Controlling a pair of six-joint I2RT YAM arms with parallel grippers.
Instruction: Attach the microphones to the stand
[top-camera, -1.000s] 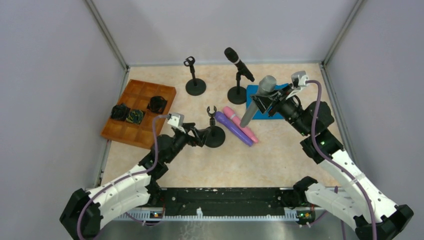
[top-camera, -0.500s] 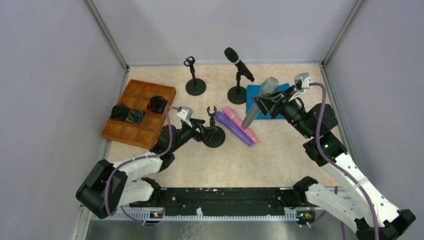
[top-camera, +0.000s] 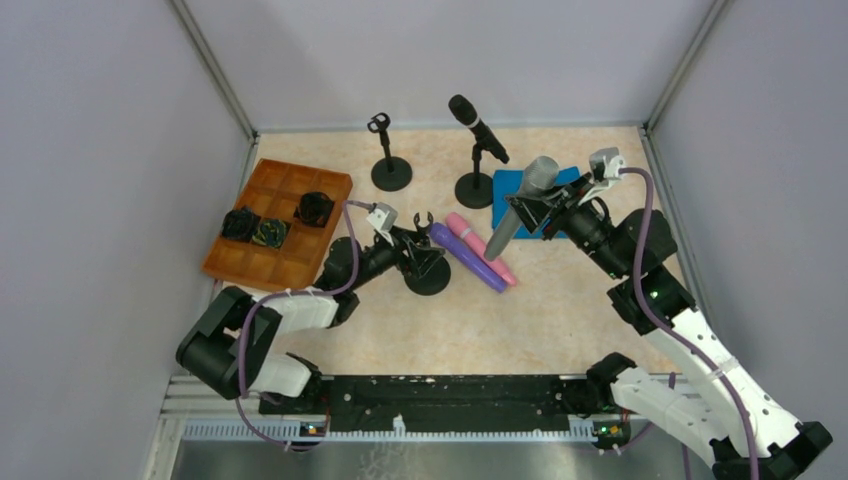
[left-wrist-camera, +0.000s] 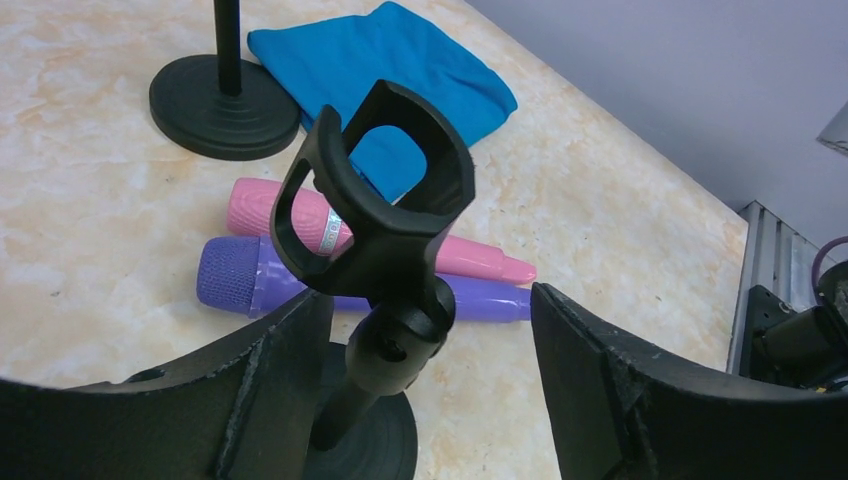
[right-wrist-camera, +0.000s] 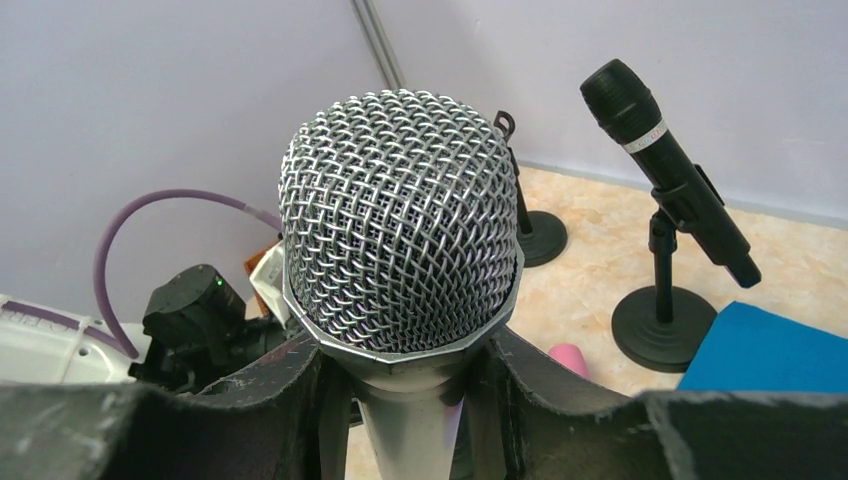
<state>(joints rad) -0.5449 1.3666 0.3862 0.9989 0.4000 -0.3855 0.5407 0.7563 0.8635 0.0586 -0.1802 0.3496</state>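
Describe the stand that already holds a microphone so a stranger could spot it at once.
Find the blue cloth at the back right. Right beside its left edge is a black stand. It alone carries a black microphone; the stand farther left and the nearest stand have empty clips.

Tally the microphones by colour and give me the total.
black microphone: 1
silver microphone: 1
pink microphone: 1
purple microphone: 1
Total: 4
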